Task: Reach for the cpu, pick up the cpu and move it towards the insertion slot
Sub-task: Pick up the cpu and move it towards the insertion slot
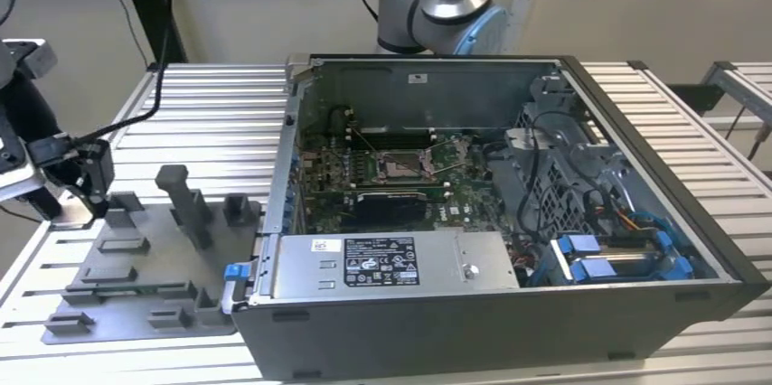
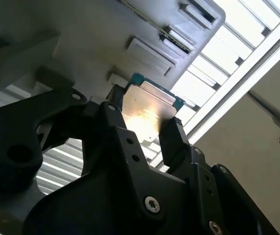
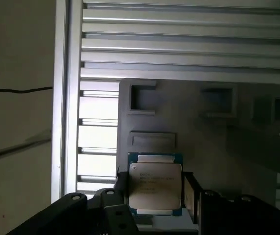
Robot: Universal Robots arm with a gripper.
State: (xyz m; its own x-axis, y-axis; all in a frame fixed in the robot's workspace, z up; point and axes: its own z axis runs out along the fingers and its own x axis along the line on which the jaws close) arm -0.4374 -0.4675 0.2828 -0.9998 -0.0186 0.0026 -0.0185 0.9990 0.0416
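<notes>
At the exterior view's left, the arm's black two-fingered gripper [image 1: 87,193] hangs over the far left corner of the flat grey plastic fixture plate [image 1: 133,308]. The plate lies along the left edge of the ribbed aluminium table [image 1: 205,114]. The reach is done and so, by the look of it, is the grasp. In both wrist views the fingers [image 2: 175,139] are clenched on two opposite edges of the cpu [image 2: 147,110], a thin square chip with a pale silver lid and a teal-green rim. It has risen clear of the plate.

Further right, the open dark grey metal computer case [image 1: 507,331] stands mid-table. Inside it is the insertion slot [image 1: 403,164], a square silver-framed socket with a dark centre on green board, well apart from the gripper. By that gap, the carry across looks wholly left to do.

The exterior view gives the layout from plate to case. The first wrist view faces the cpu [image 3: 155,185] lid-on, with the plate's recesses beyond. The second wrist view looks along the finger bodies and shows how they meet the chip's edges.
</notes>
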